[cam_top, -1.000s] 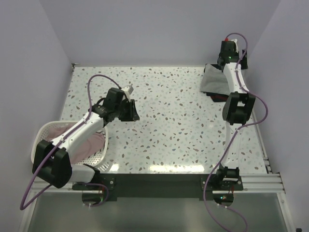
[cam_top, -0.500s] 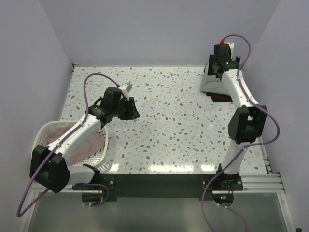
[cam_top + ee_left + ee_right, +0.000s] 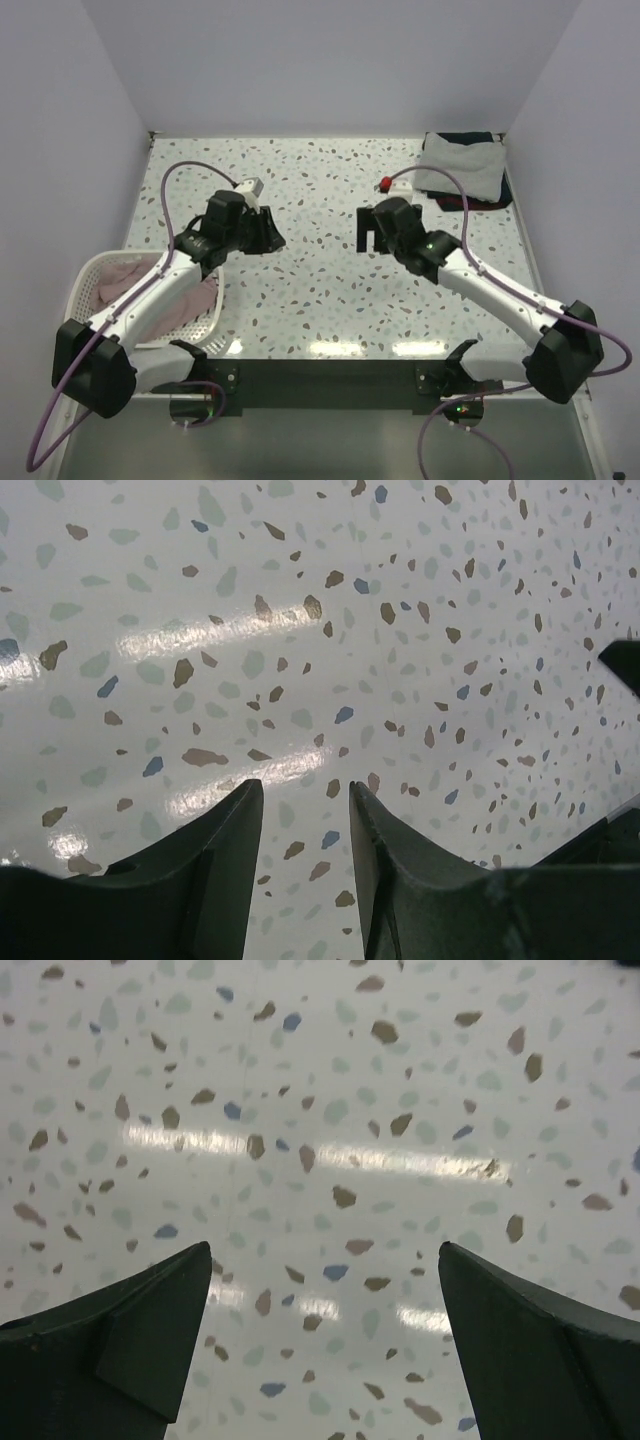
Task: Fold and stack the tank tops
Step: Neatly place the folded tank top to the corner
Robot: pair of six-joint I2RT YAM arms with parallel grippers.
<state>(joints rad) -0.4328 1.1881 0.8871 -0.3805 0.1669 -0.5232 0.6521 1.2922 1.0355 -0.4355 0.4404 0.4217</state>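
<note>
So the speckled table (image 3: 330,290) is boxed in by walls on the left, back and right, and the only open side is the near edge where the arm bases sit. The whole middle of it is bare terrazzo, so there's loads of room. Both arms reach in over that middle patch and face each other with a stretch of bare table between them. The left gripper (image 3: 270,232) hangs left of centre, and its wrist cam shows the left gripper (image 3: 305,790) with fingers (image 3: 225,880) drawn close, just a narrow slot between them, nothing in it, only tabletop below. The right gripper (image 3: 366,230) sits right of centre, and its own cam shows the right gripper (image 3: 325,1250) spread wide, also holding nothing, with speckles and light glare underneath. The tank tops are in two spots. One pile is tucked into the far right corner, right up by the back wall and close to the right wall: the grey one (image 3: 462,165) lies flat on top, and the navy jersey (image 3: 505,190) pokes out under it at the back and right side, with a bit of dark red trim at the near edge. The white basket (image 3: 85,275) sits at the near left edge, close to the left wall, with the pinkish tops (image 3: 115,280) bunched inside and the left arm crossing over it. How many are in there, can't tell.
</note>
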